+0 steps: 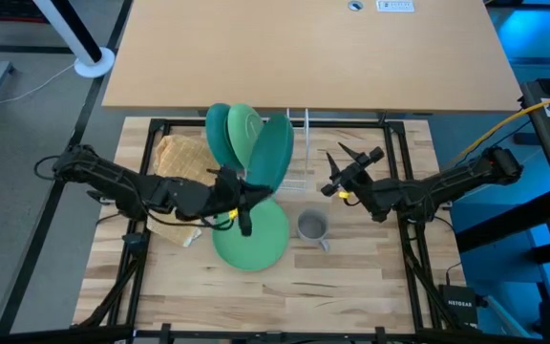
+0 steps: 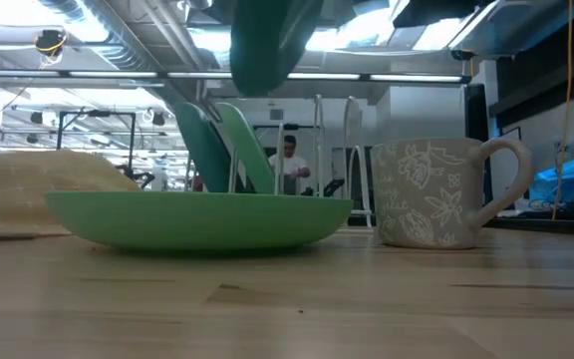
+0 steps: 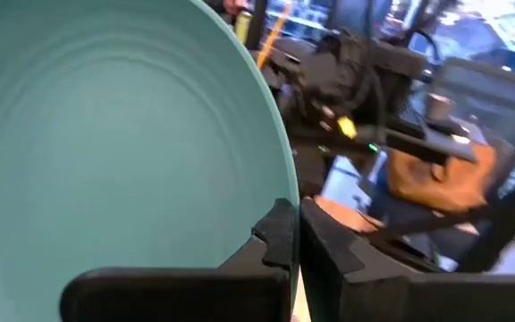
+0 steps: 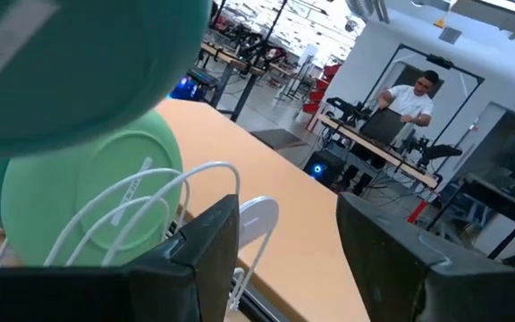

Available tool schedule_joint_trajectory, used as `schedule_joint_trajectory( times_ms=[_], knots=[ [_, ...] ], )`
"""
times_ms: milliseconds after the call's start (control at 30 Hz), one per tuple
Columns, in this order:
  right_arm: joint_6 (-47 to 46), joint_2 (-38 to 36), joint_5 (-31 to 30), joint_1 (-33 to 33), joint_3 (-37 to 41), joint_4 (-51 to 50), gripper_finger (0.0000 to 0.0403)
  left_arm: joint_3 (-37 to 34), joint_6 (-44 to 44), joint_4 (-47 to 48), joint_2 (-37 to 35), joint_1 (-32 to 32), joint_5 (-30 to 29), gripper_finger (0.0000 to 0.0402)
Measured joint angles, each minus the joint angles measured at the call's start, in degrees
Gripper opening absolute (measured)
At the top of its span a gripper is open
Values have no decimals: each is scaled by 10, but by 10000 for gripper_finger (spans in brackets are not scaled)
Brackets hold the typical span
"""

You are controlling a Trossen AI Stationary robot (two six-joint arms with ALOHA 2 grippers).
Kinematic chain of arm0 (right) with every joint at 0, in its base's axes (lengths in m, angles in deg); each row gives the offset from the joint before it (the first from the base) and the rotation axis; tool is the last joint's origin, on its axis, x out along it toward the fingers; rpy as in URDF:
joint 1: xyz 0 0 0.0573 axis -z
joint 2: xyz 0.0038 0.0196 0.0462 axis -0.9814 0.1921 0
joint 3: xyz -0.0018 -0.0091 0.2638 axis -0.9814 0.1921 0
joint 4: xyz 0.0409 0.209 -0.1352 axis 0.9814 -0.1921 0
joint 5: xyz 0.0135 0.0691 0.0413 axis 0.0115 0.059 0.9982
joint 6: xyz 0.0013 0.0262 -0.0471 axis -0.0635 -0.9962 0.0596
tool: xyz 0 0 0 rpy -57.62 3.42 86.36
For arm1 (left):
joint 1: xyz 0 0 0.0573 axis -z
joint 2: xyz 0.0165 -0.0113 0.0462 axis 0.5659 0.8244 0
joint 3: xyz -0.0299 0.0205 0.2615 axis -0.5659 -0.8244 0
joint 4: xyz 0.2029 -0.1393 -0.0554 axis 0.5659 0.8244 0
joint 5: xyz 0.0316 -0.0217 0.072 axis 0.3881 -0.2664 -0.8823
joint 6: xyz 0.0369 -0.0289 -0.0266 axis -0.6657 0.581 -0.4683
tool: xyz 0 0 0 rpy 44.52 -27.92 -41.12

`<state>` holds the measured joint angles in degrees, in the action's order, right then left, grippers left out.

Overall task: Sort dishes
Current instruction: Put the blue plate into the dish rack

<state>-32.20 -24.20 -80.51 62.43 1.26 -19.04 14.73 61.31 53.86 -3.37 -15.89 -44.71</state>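
L gripper point(image 1: 245, 196) had its fingers clamped on the rim of a round dark teal plate point(image 1: 273, 153), lifted above a light green plate point(image 1: 252, 236) lying flat on the wooden worktop point(image 1: 351, 277). 2 more green plates point(image 1: 232, 129) stood in the white wire rack point(image 1: 302, 143). Small grey handled mug point(image 1: 312, 227) sat right of the flat plate. R gripper point(image 1: 344, 164) hovered near the rack, fingers wide, empty.

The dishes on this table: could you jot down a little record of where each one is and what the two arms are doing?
Held plate: dark teal plate, lifted off the table, clamped at its rim by the left gripper
Racked plates: two green plates standing in the white wire rack
Flat plate: light green plate on the table
Mug: grey mug upright beside the flat plate
Right gripper: open, empty, by the rack
Cloth: tan cloth left of the rack
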Motion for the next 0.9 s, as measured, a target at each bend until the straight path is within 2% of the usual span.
schedule_joint_trajectory(
  times_ms=[133,433,567,900],
  knots=[
    [0,0,1,0,0,-3,195,-6,-13,-43,0,-23,0,0],
    [0,0,1,0,0,-3,195,-66,1,-178,0,-77,4,0],
    [0,0,1,0,0,-3,195,-94,3,-254,0,-90,37,0],
    [0,0,2,0,0,-3,195,-152,5,-368,0,-107,48,0]
  ],
)
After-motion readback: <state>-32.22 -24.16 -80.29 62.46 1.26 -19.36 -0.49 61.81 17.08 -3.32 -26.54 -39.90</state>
